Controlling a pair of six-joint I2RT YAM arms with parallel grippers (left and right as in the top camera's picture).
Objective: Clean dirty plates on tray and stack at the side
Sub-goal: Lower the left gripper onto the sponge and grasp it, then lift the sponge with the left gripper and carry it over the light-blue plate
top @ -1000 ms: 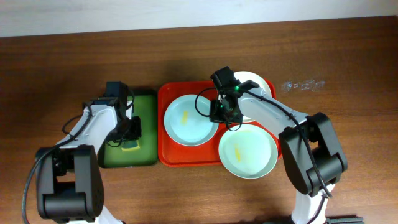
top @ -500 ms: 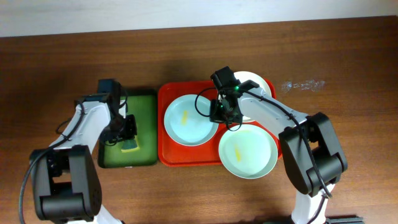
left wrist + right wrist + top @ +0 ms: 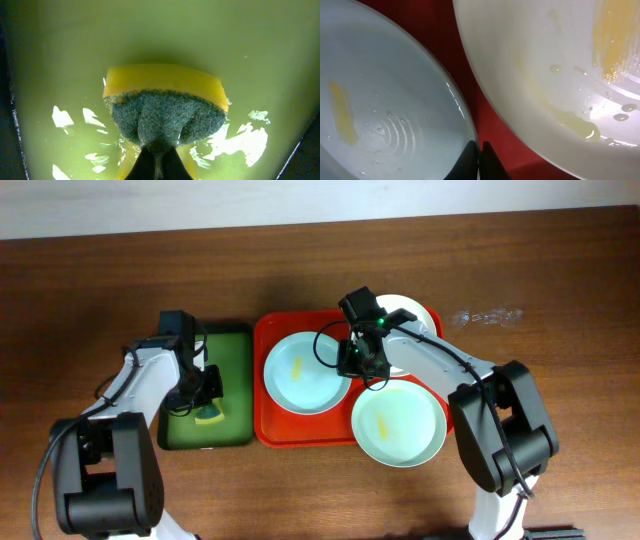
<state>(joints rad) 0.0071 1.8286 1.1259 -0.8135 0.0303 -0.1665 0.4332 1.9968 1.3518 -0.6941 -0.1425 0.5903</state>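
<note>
The red tray [image 3: 262, 415] holds three plates. A pale blue plate [image 3: 300, 375] with a yellow smear lies at its left. A white-cream plate [image 3: 415, 315] sits at the back right, partly hidden by my right arm. A pale green plate [image 3: 398, 423] lies at the front right. My right gripper [image 3: 358, 363] is shut on the right rim of the pale blue plate [image 3: 380, 110], fingertips [image 3: 480, 152] pinching it. My left gripper [image 3: 205, 398] is shut on a yellow and green sponge [image 3: 165, 107], fingertips [image 3: 159, 160] squeezing its scouring side.
The sponge sits in a dark green tray [image 3: 235, 345] left of the red tray; its wet floor [image 3: 260, 60] fills the left wrist view. A smeared, wet plate [image 3: 560, 65] lies just right of the gripped rim. Brown table [image 3: 560, 380] surrounds both trays.
My left arm barely moved over the green tray, its gripper closing on the sponge. The right arm and the plates have not moved.
</note>
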